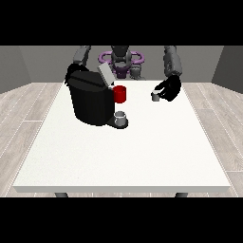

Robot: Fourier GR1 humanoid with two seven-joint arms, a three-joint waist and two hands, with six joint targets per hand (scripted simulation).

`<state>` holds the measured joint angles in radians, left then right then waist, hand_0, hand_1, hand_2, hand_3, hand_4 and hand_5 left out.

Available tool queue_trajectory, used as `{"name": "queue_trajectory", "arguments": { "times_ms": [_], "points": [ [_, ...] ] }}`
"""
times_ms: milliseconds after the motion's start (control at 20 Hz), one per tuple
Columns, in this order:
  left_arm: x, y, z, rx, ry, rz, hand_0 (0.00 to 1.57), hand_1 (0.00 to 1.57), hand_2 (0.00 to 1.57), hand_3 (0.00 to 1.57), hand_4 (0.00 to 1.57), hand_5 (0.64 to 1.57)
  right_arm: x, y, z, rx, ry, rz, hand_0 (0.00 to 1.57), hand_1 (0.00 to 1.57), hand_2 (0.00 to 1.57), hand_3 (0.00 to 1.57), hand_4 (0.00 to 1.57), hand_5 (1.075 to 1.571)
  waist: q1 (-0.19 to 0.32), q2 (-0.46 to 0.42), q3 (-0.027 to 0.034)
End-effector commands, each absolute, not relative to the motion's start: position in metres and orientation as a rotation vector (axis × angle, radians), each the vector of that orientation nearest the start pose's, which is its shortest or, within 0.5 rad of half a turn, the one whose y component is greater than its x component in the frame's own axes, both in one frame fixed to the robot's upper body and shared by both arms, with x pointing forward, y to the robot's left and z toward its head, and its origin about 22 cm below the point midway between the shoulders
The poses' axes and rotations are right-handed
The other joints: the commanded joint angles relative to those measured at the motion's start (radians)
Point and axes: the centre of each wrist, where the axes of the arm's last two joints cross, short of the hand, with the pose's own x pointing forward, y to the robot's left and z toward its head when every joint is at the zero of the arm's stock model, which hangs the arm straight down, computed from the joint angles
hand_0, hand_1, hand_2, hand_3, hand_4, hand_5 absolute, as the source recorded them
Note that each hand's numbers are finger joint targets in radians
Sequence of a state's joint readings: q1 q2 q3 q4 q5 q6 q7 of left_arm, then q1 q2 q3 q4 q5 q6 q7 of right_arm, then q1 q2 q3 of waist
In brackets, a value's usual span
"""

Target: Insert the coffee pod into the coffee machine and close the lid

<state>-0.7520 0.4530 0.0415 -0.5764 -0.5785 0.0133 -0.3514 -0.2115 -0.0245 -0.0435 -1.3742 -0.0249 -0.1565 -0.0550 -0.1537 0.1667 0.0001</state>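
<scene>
A black coffee machine [90, 100] stands on the white table [123, 152] at the left of middle, its grey lid [105, 74] tilted up and open. A small grey cup [121, 117] sits on its base in front. The small grey coffee pod [155, 96] is at the table's far right of middle, with the hand at the view's right [170, 88] curled round it from the right. The hand at the view's left [72, 70] is mostly hidden behind the machine's top left corner.
The machine's red pod holder juts from its right side, above the grey cup. The table's front edge runs along the bottom of the view. Grey walls and a wooden floor surround the table.
</scene>
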Motion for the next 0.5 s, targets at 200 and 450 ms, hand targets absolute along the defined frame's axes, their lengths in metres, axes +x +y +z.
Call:
{"name": "queue_trajectory", "arguments": {
  "times_ms": [200, 450],
  "points": [
    [0.434, 0.3, 0.123, 0.595, -1.604, -0.966, 1.25, 1.25, 1.33, 1.29, 0.57, 1.571, 0.308, -0.213, 0.0, -0.093, -1.586, -0.083, 0.0, 0.0, 0.0, 0.0, 0.49, 1.571, 0.011, -0.021, 0.0002],
    [0.435, 0.279, 0.112, 0.611, -1.591, -0.922, 1.25, 1.25, 1.33, 1.29, 0.57, 1.571, 0.304, -0.223, -0.007, -0.087, -1.608, -0.04, 0.0, 0.0, 0.0, 0.0, 0.46, 1.571, -0.015, -0.026, 0.0001]
  ]
}}
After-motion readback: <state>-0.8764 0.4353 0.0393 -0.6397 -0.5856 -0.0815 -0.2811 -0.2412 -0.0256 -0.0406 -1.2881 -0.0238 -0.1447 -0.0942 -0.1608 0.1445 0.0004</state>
